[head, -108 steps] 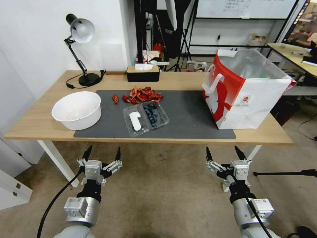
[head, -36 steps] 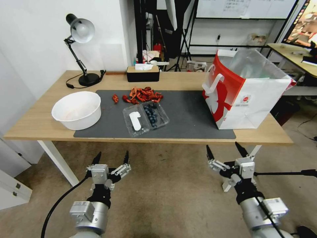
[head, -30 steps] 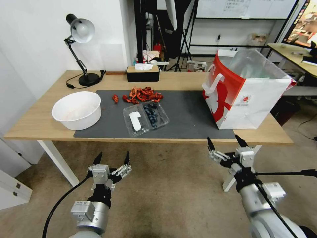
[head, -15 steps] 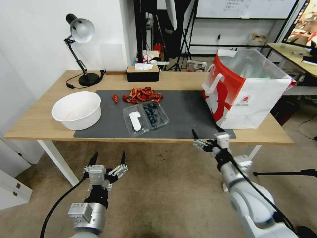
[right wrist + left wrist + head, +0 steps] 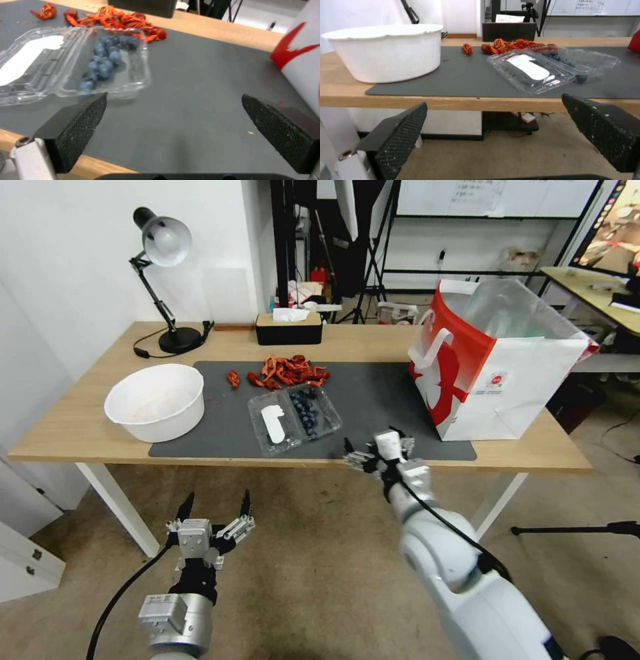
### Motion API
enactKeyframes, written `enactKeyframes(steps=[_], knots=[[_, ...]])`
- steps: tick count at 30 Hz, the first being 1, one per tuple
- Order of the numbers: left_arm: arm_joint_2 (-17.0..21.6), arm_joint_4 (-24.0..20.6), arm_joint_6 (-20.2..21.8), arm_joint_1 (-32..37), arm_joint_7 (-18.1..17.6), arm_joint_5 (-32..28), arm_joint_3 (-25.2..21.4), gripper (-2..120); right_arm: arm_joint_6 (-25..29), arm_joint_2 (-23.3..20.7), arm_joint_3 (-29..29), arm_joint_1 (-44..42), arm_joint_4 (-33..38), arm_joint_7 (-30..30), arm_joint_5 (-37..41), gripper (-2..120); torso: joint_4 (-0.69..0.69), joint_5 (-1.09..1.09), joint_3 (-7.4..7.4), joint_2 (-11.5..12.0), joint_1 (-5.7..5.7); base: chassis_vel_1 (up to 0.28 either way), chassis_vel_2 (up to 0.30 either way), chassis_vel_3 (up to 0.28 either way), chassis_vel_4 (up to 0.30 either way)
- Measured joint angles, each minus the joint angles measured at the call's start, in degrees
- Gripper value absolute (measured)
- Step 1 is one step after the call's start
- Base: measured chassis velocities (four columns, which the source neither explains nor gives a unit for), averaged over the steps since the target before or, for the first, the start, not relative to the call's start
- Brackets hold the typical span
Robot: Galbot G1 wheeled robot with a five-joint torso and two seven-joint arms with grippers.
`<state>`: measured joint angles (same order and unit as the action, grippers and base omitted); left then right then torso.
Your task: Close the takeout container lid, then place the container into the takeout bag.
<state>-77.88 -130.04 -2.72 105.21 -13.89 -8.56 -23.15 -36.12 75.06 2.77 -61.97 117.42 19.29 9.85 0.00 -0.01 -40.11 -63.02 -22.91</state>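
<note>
The takeout container (image 5: 312,412) lies open on the grey mat, dark blueberries in its right half. Its lid (image 5: 272,424), clear with an oblong white label, lies flat to the left of that half. My right gripper (image 5: 373,448) is open at the table's front edge, a short way right of and nearer than the container. In the right wrist view the blueberry half (image 5: 106,60) sits beyond the open gripper (image 5: 174,98), nothing between the fingers. My left gripper (image 5: 215,507) hangs open below the table edge. The takeout bag (image 5: 500,367) stands open at the right.
A large white bowl (image 5: 155,401) sits at the mat's left end. Red crayfish pieces (image 5: 287,370) lie just behind the container. A black tissue box (image 5: 288,328) and a desk lamp (image 5: 163,280) stand at the back. Bare grey mat (image 5: 380,400) lies between container and bag.
My right arm has swung left and forward to the mat's front edge near the container. The left gripper stays low and open. The container has not moved.
</note>
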Motion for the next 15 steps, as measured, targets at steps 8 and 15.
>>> enactKeyframes(steps=[8,15], knots=[[-0.16,0.65,-0.01,-0.35,-0.13,-0.05,0.0,100,-2.67,2.69,-4.49,2.94,-3.32,3.05,-0.71,100,-0.01,0.0,0.01,0.0,0.0,0.0,0.0,0.0,0.0],[-0.28,0.62,-0.09,-0.33,-0.22,-0.06,-0.06,100,-3.92,2.5,-5.56,4.04,-4.25,2.99,-0.83,100,-0.01,0.0,0.01,0.0,0.0,0.0,0.0,0.0,0.0]])
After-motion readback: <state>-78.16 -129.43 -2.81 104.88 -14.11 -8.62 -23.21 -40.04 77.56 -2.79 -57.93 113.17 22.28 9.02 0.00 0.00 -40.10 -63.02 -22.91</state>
